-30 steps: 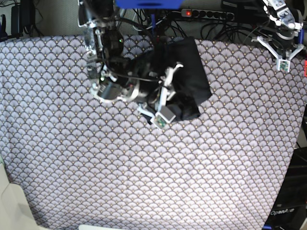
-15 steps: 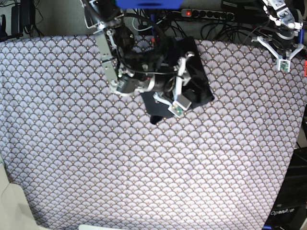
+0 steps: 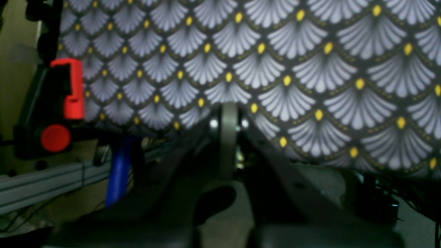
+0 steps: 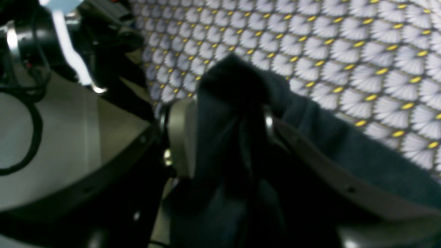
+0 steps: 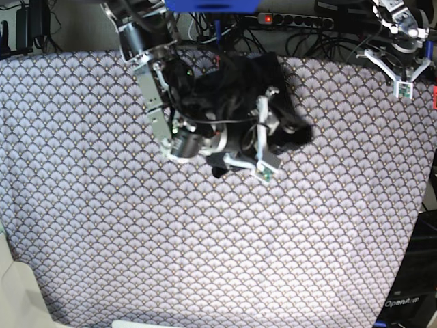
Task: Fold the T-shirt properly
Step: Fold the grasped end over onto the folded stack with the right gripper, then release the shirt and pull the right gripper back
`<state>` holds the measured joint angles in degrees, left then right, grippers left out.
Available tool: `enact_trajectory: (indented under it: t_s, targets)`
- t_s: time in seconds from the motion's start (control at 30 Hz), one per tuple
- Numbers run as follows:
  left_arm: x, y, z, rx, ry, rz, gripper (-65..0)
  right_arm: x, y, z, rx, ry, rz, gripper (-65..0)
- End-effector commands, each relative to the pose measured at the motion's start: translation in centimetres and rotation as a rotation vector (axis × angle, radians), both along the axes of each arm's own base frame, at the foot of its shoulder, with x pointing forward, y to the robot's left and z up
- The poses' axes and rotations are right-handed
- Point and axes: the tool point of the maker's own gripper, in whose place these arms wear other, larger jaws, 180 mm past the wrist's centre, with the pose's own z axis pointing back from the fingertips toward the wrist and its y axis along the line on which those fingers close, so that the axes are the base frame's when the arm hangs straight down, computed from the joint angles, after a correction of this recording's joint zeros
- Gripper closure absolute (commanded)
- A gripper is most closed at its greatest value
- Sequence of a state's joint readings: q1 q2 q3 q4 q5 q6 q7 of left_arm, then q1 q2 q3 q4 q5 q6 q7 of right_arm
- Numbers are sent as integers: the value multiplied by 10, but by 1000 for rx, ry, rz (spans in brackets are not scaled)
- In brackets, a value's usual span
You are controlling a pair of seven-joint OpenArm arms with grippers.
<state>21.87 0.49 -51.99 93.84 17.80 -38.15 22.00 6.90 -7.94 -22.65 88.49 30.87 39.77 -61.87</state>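
Note:
The dark charcoal T-shirt (image 5: 276, 78) lies bunched at the back middle of the fan-patterned tablecloth (image 5: 205, 239). My right gripper (image 5: 281, 133) reaches into it from the left. In the right wrist view the right gripper (image 4: 222, 119) is half open around a fold of the T-shirt (image 4: 234, 79), and the cloth drapes over the fingers (image 4: 179, 134). My left gripper (image 5: 401, 68) hovers over the back right corner of the table, far from the shirt. In the left wrist view the left gripper (image 3: 229, 112) is shut and empty over the cloth's edge.
A power strip (image 5: 293, 19) with a red light and cables run along the back edge. A red clamp (image 3: 65, 89) sits at the table's edge by my left gripper. The table's right edge (image 5: 425, 191) drops off near a dark case.
My right gripper has moved right with the T-shirt in it, dragging the bunched cloth to the right. The left arm has not moved.

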Motion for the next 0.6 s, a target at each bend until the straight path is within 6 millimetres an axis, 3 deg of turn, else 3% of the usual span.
enact_trajectory:
  t_s: [0.0, 0.17, 0.3, 0.47, 0.57]
  targets:
    - [5, 2, 9, 14, -37, -1, 0, 6, 9, 19, 59, -35, 2, -262]
    - [4, -2, 7, 2, -37, 7, 0, 2, 5, 34, 82, -79, -11, -252]
    - [6, -9, 9, -5, -52, 6, 0, 2, -19, 49, 25, -199, 6, -180]
    - [14, -30, 25, -12, -108, 7, 0, 11, -78, 45, -164, -301, -7, -58]
    - [22, -51, 30, -39, -125, -38, 0, 24, -127, 31, -272, -303, -66, -36]
